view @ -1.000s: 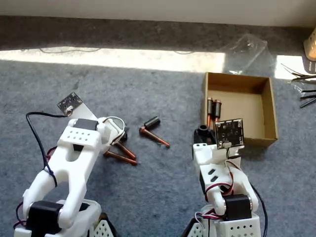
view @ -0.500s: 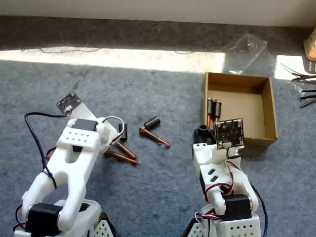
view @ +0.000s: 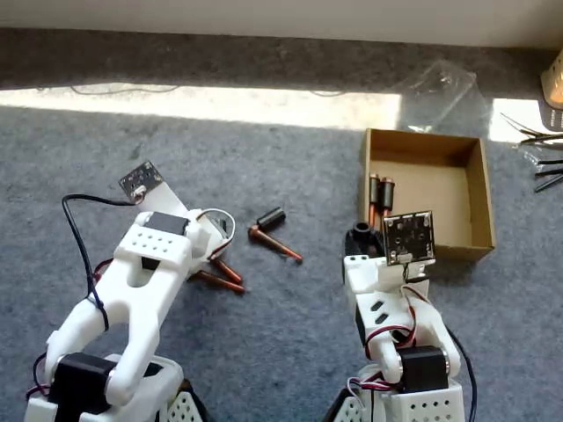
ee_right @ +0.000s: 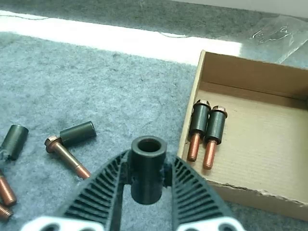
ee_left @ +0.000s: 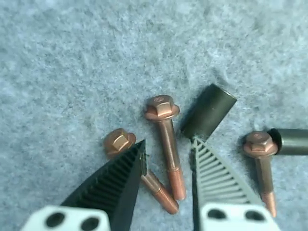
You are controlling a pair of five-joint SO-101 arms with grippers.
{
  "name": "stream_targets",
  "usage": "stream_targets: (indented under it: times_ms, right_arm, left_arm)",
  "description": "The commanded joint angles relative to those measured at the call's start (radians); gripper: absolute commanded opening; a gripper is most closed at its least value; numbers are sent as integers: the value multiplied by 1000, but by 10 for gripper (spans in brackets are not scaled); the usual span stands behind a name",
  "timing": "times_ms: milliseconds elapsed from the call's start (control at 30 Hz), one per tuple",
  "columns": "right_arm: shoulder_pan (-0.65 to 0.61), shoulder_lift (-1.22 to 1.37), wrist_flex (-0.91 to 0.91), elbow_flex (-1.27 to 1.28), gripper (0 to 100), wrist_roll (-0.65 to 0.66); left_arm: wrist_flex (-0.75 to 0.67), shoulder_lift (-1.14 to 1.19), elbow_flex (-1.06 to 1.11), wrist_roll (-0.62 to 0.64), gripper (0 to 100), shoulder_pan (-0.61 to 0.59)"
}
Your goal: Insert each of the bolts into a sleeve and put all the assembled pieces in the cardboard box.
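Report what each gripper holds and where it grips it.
The right gripper clamps a black sleeve by its side walls, open end up. The left gripper is open and holds nothing; it straddles a copper bolt lying on the carpet.

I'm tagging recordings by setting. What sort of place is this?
Probably a carpeted indoor room used as an informal workspace: grey carpet underneath, a sunlight strip as from a window, and a plain cardboard box for parts.

light: daylight | glare: sunlit strip across far carpet (view: pixel 220 105) | shadows: soft
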Motion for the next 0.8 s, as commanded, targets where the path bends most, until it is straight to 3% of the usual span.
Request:
stream_targets:
  times_ms: [0, 467, 767]
  right_arm:
    - [12, -10, -13, -13, 7, -3]
    - [12, -10, -13, -13, 7, -3]
    - [12, -10, -13, -12, 7, -3]
  left_arm:
    - [-14, -2, -47, 6, 151, 5]
    - [-15, -1, -24, 6, 151, -24]
    - [-95, -1, 33, 5, 150, -25]
